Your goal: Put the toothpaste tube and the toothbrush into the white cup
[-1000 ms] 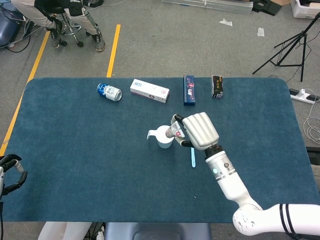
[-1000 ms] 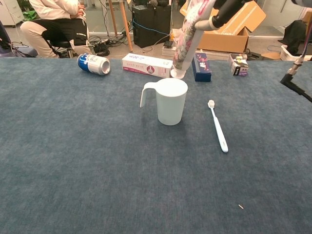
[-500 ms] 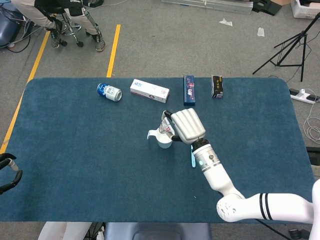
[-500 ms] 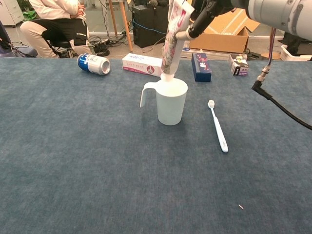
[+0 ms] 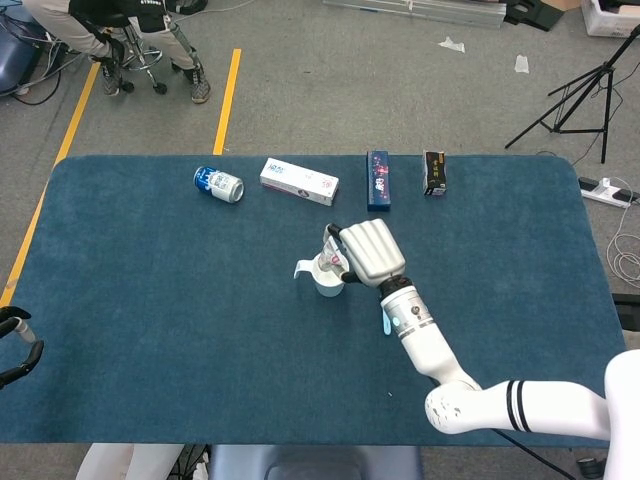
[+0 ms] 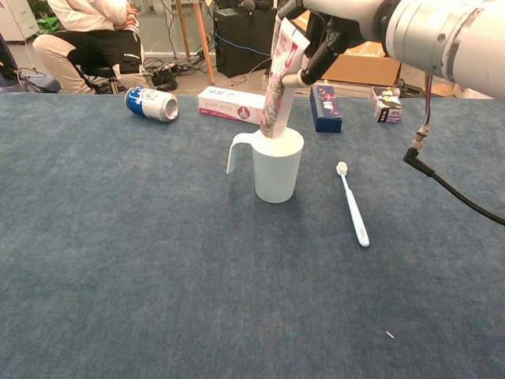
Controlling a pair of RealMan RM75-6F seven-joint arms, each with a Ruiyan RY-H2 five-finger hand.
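A: What is the right hand point(image 5: 367, 252) doing?

B: Its fingers point(image 6: 309, 61) grip the toothpaste tube point(image 6: 278, 81) near the upper end. The tube stands almost upright, leaning a little, with its lower end inside the rim of the white cup point(image 6: 277, 163).

A: And the toothbrush point(image 6: 353, 204)?

B: It lies flat on the cloth at about three o'clock from the cup in the chest view, near but not touching, bristle end pointing to the far edge.

A: The left hand point(image 5: 20, 343)?

B: Only a bit shows at the head view's nine o'clock edge, low down; dark curved fingers, and they are partly open.

A: Describe the surface.

B: A table point(image 5: 150, 300) covered in dark blue carpet-like cloth with rounded corners. Along the twelve o'clock edge there is a row: a blue and white can point(image 5: 218, 184) on its side, a white carton point(image 5: 299, 182), a dark blue box point(image 5: 377, 180) and a small dark box point(image 5: 434, 173).

A: The room?

B: Grey floor with a yellow line point(image 5: 225, 100) at eleven o'clock, a seated person point(image 6: 87, 35) on a stool there (face out of the picture), a black tripod point(image 5: 585, 95) at two o'clock, and cardboard boxes point(image 6: 355, 59) behind the table in the chest view.
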